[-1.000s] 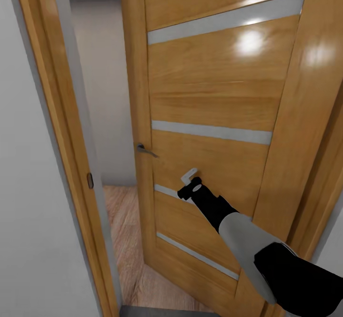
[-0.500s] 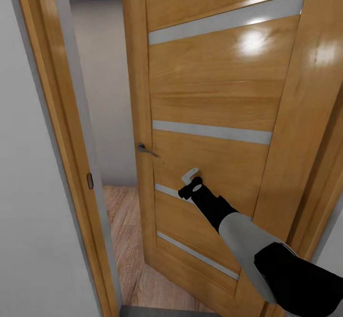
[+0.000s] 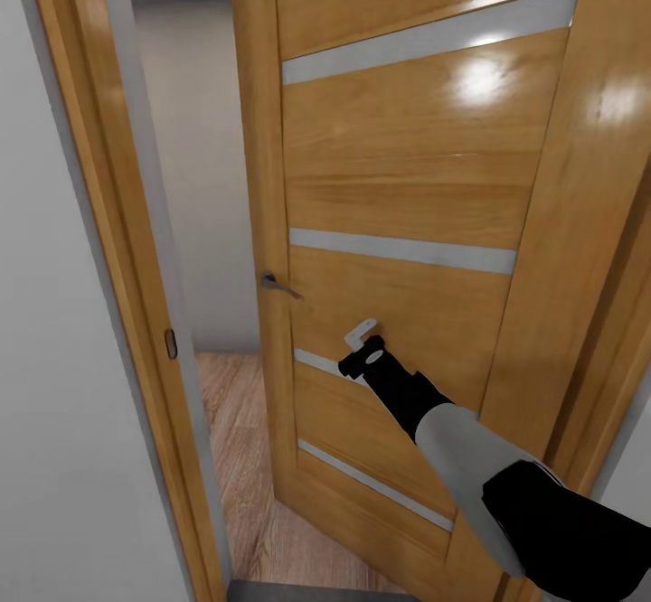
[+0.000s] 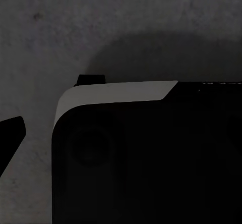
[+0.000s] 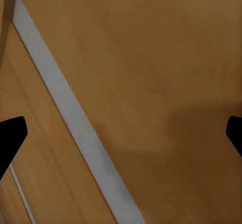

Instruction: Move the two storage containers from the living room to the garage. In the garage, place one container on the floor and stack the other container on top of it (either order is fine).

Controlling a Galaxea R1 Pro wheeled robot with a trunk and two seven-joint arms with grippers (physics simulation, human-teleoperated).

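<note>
Honey-coloured wood with pale horizontal stripes makes up the door (image 3: 407, 222), which stands partly ajar in its frame (image 3: 99, 249). A grey lever handle (image 3: 276, 285) sits on its free edge. Through the gap, light wood-plank flooring (image 3: 231, 421) and a white wall (image 3: 185, 177) show beyond. The right arm (image 3: 452, 444) reaches forward, its claw (image 3: 360, 333) at the door panel below the handle; in the right wrist view the two dark fingertips (image 5: 10, 135) stand wide apart, released, with the panel and one pale stripe (image 5: 75, 133) close ahead. The left wrist view looks at dark grey mottled floor (image 4: 126, 17) and part of the robot's black body (image 4: 151, 158); whether the left claw is released or clenched I cannot tell. No storage container is visible.
</note>
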